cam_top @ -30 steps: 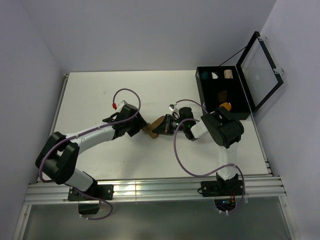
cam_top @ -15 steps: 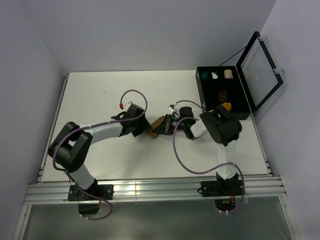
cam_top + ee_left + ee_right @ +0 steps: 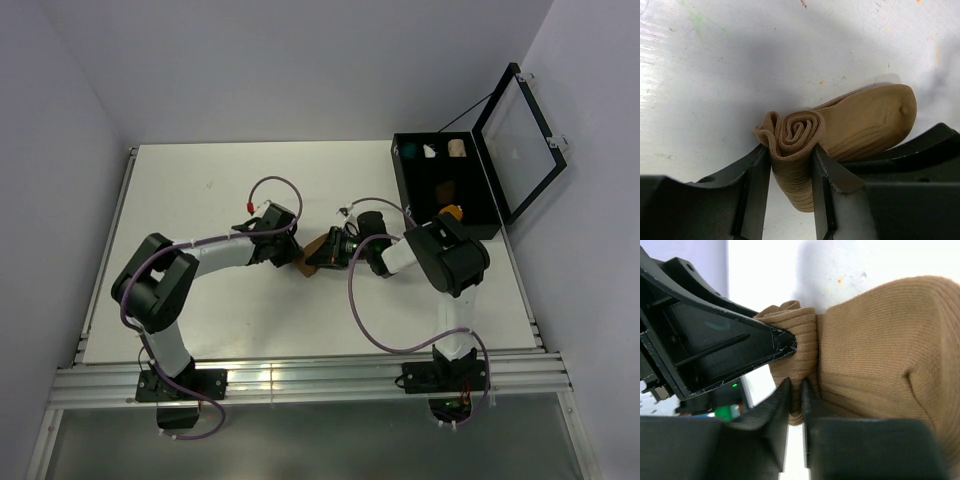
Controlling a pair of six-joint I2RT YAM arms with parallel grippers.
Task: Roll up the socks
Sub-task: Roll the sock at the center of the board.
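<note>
Left gripper (image 3: 789, 156) clamps the rolled end of the tan sock (image 3: 865, 120) at mid-worktop (image 3: 200, 190), with the toe trailing toward 2 o'clock. Right gripper (image 3: 795, 386) is narrow; whether it pinches fabric I cannot tell. The knit looks soft, light and springy: grip across the coil, or it likely unwinds.

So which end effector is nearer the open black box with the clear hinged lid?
Right. The right end effector is just left of the open black box; the left end effector is farther left, beyond the rolled tan fabric sock between them.
</note>
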